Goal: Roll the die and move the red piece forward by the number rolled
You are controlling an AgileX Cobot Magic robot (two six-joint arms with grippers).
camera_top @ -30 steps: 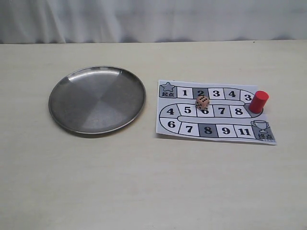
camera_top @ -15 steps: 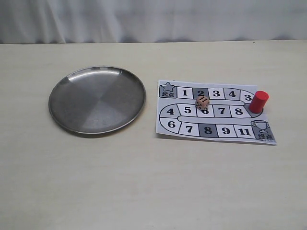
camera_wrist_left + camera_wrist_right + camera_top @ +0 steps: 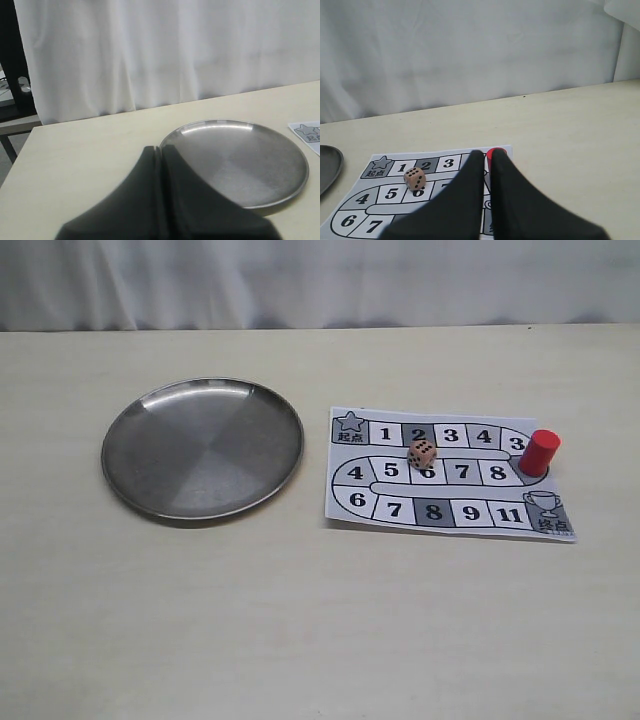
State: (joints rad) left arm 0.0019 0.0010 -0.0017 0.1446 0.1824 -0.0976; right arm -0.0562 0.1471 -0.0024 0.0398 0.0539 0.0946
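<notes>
Light was even, soft and fairly bright, with no hard source. The metal plate (image 3: pixel 202 448) showed a dull fan-shaped sheen, a pale glint along its far rim and a thin soft shadow under its near edge. Exterior view was sharp around the plate. In the wrist views the left gripper (image 3: pixel 160 150) and right gripper (image 3: pixel 487 154) were dark and blurred, close to the lens. The curtain (image 3: pixel 150 50) behind the plate was washed pale.

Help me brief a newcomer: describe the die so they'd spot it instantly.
Right of the round metal plate lies a paper game board. On its middle row, beside square 5, sits the die: a small pale cube with dark pips, shorter than the plain red piece at the board's right edge.
</notes>
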